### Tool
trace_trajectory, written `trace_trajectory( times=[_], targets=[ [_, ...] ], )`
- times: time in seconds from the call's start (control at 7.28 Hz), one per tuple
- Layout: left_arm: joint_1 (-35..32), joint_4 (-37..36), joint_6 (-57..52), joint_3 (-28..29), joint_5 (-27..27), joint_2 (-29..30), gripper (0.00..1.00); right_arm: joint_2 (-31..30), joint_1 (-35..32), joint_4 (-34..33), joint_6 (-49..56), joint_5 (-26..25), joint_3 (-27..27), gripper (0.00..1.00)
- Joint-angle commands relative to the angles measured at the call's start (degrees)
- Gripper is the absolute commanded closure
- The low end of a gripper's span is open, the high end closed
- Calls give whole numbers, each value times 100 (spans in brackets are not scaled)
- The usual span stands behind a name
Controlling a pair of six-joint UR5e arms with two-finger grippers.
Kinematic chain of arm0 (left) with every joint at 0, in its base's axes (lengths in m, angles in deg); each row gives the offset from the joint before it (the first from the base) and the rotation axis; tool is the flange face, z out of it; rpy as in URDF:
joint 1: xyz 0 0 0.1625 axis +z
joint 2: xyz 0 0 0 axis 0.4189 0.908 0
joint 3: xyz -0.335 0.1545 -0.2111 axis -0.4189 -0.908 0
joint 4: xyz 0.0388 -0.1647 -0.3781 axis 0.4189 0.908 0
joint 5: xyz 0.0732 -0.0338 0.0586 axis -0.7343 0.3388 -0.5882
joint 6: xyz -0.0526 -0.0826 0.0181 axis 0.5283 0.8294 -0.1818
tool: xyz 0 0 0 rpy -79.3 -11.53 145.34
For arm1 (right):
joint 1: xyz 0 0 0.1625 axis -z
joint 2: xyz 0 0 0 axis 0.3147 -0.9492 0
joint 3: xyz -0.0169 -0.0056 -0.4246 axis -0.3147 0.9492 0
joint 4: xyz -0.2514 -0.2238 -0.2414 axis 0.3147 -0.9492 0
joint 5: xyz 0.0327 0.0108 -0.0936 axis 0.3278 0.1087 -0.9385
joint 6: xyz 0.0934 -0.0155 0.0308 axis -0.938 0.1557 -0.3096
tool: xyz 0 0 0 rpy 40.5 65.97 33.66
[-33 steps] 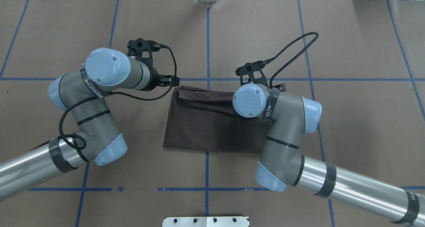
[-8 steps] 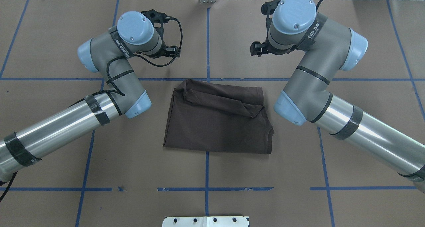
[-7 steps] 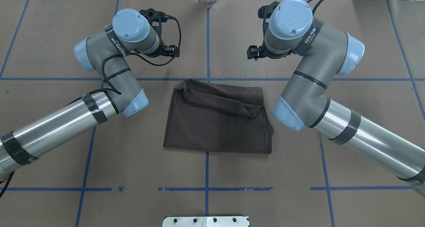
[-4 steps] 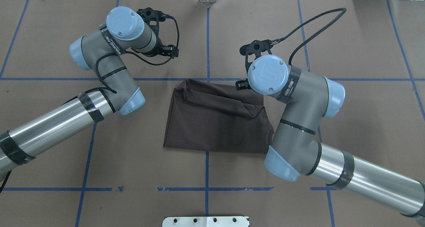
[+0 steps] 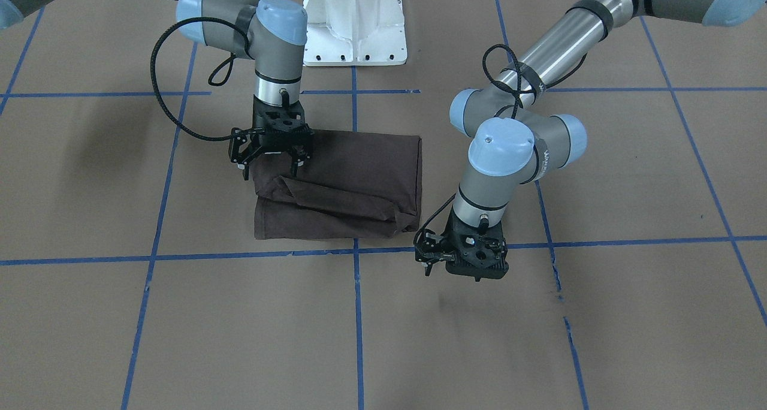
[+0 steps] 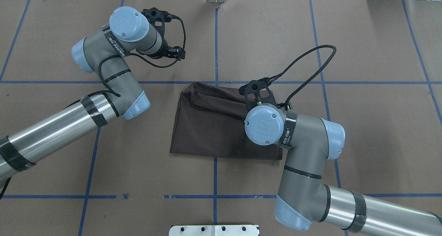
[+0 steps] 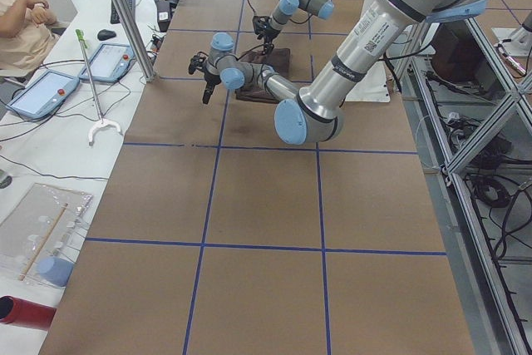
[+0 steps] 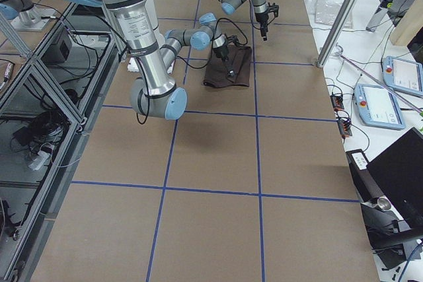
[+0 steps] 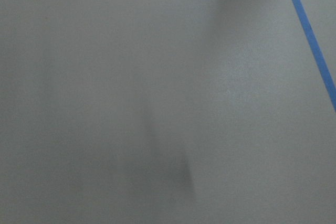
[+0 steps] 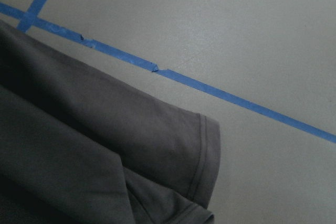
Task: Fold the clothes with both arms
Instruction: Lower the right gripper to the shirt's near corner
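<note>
Right gripper, back from the table's far side, hangs over the folded T-shirt with jaws spread, probably for a regrasp; the left gripper jaws are spread too.

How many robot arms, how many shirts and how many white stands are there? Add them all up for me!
Robot arms: 2, the left arm and the right arm
Shirts: 1, a dark brown T-shirt
White stands: 1, the white base
Total: 4

Brown tabletop; blue tape grid
</note>
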State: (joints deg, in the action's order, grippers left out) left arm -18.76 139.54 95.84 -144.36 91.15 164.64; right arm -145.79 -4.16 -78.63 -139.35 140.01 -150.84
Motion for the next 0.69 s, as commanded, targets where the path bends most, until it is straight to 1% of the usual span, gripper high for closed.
trace_trajectory(
  times=[0.0, 0.14, 0.27, 0.55],
  targets=[
    [2, 0, 0, 0, 0, -4, 0, 26, 114, 62, -89, -81, 34, 34],
    [2, 0, 0, 0, 0, -12, 0, 26, 219, 71, -646, -81, 69, 34],
    [2, 0, 0, 0, 0, -13, 0, 35, 246, 80, -939, -81, 95, 35],
    [2, 0, 0, 0, 0, -21, 0, 0, 325, 71, -942, -81, 165, 36]
  ],
)
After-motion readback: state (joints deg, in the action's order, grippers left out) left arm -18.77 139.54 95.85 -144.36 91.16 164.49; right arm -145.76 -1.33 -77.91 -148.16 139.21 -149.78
